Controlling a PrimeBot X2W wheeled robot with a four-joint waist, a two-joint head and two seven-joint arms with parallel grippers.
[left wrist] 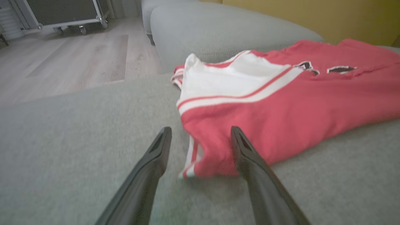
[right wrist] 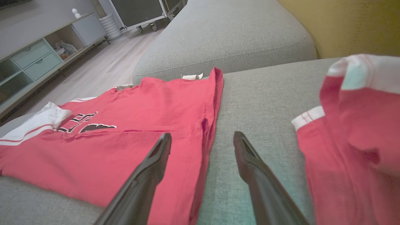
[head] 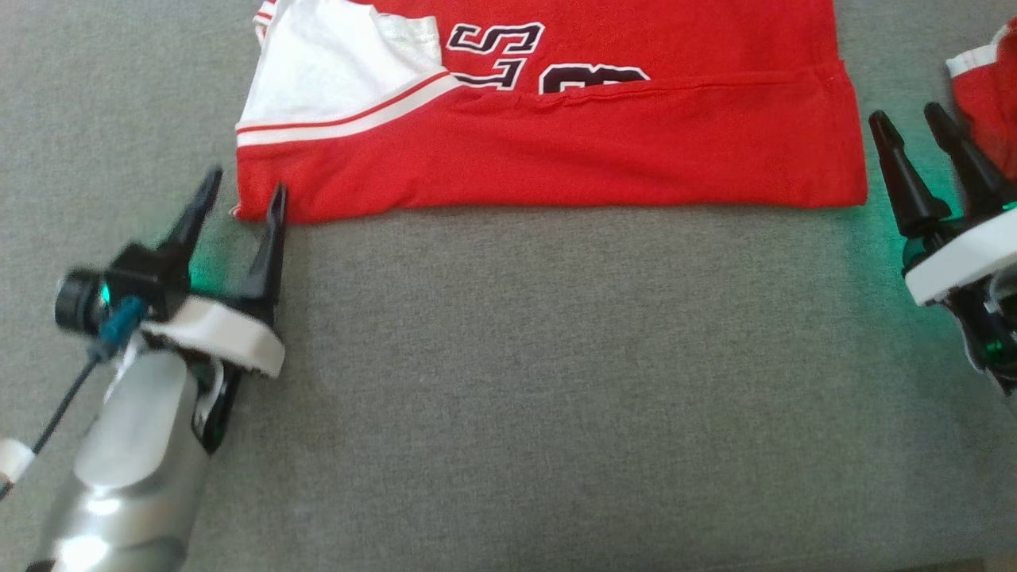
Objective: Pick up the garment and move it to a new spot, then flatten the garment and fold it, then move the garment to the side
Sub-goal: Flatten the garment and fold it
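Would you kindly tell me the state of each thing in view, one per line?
jersey: folded over once, lying flat on the sofa
left claw: open, straddling the jersey's near left corner, gripping nothing
right claw: open, just off the jersey's right edge, gripping nothing
other garment: bunched up, apart from the jersey
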